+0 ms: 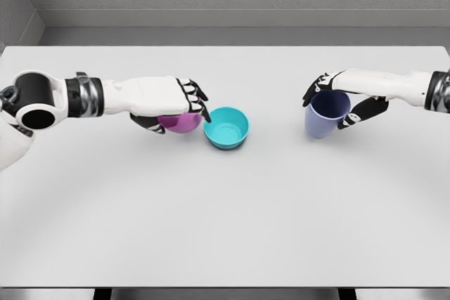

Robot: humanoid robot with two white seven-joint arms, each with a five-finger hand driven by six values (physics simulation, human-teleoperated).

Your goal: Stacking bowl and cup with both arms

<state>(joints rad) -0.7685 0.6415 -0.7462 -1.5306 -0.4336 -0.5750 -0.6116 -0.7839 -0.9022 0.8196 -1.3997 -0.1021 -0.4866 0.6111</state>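
No writing shows anywhere. The left robot hand (184, 107) grips a glossy purple bowl (180, 123) just beside a teal bowl (227, 128) on the white counter (225, 223). The right robot hand (341, 100) clasps a plain lavender-blue cup (325, 115).

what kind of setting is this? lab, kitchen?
Likely a simulated test bench, not a kitchen: a plain white table, bare grey walls, and only a purple bowl, teal bowl and blue cup laid out.

Matt table (225, 209) — smooth, seemingly plastic teal bowl (226, 128).
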